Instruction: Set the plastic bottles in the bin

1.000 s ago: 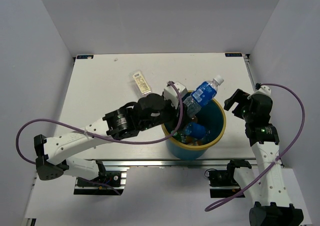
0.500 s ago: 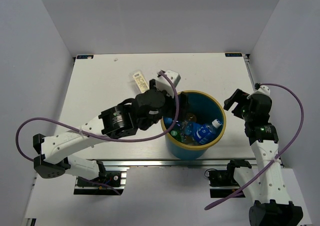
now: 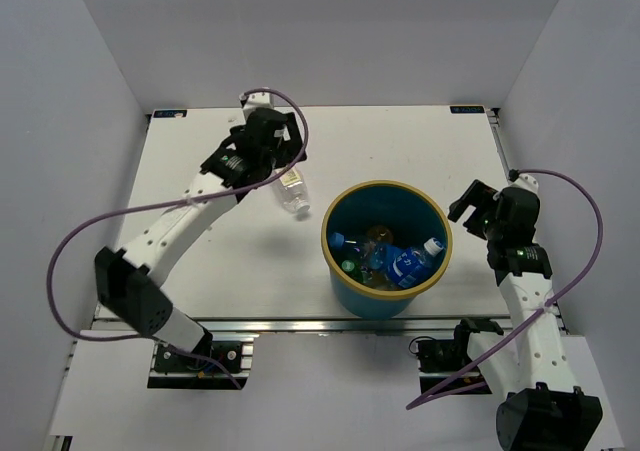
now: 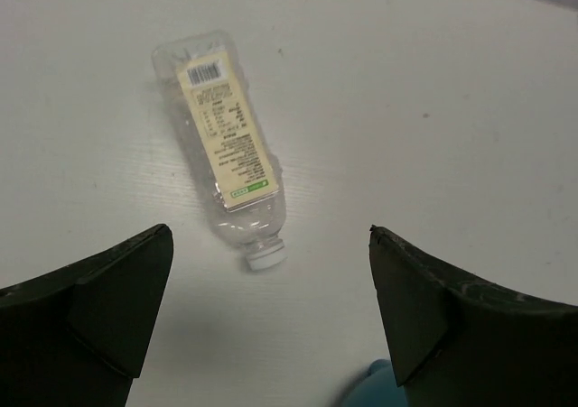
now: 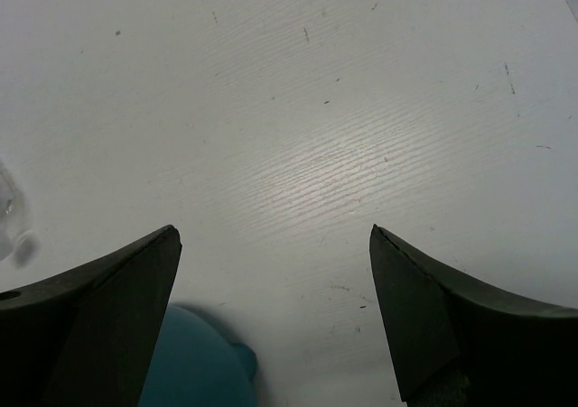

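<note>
Square clear bottle (image 4: 230, 145), cream label (image 4: 228, 132): lies flat on the table (image 3: 420, 141), outside the bin (image 3: 386, 184), just to its left and a little farther back. The other bottles (image 3: 398, 263) lie inside the bin. Their count is hard to read from above, so take it as several.

Left gripper (image 4: 271, 235): jaws wide apart, holding nothing, above the bottle. In your left wrist view the bottle sits ahead of the fingers and between their lines. Its white cap (image 4: 265, 257) is nearest the gripper and its base farthest. Long axis: runs away from the gripper, tilted slightly left at the far end, so the closing line crosses the narrow width. You likely need only advance and descend over the labelled body, with little wrist turn.

Right gripper (image 5: 271, 235): jaws apart, empty, over the table on the bin's right side, with the bin between it and the bottle. Nearer arm: left, plainly.
</note>
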{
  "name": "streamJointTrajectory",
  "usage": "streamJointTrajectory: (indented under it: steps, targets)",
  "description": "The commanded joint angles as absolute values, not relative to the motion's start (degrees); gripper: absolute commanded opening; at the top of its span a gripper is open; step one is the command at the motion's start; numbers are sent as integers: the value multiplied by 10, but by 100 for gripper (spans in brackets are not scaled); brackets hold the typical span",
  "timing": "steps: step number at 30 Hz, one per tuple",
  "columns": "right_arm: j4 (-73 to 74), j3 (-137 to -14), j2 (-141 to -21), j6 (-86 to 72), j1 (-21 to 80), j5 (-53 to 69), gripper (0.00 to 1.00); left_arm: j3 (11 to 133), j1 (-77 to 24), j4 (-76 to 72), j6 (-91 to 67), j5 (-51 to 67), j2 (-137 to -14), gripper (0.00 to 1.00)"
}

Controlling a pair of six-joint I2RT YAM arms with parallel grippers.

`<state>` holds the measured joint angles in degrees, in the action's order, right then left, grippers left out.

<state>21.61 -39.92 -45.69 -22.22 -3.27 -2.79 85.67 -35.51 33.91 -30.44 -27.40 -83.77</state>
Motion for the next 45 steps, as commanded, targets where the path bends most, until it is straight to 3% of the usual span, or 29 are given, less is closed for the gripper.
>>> streamJointTrajectory:
  steps: [1,6,19,25,31,38,39,40,43,45]
  targets:
    - [182,-392,-453,-229,-38,-36,89,840,-326,350,-338,-194,-890,98]
    - [179,-382,-453,-228,-41,-45,89,836,-318,322,-344,-101,-975,98]
    - [150,-362,-440,-229,-46,-40,89,762,-318,260,-405,-79,-1055,97]
    - [155,-366,-439,-227,-46,-40,89,775,-318,250,-416,-97,-1093,91]
    - [153,-361,-436,-226,-47,-38,89,786,-319,273,-411,-133,-1118,75]
    - [153,-359,-437,-225,-47,-27,89,782,-319,300,-402,-175,-1085,32]
    - [153,-359,-437,-225,-47,-26,89,779,-319,301,-396,-181,-1065,17]
    - [152,-358,-436,-225,-47,-25,89,773,-319,302,-393,-187,-1055,11]
    - [154,-360,-439,-224,-47,-17,89,775,-319,309,-375,-207,-1012,0]
    - [155,-362,-439,-222,-47,-5,89,782,-321,328,-359,-219,-978,0]
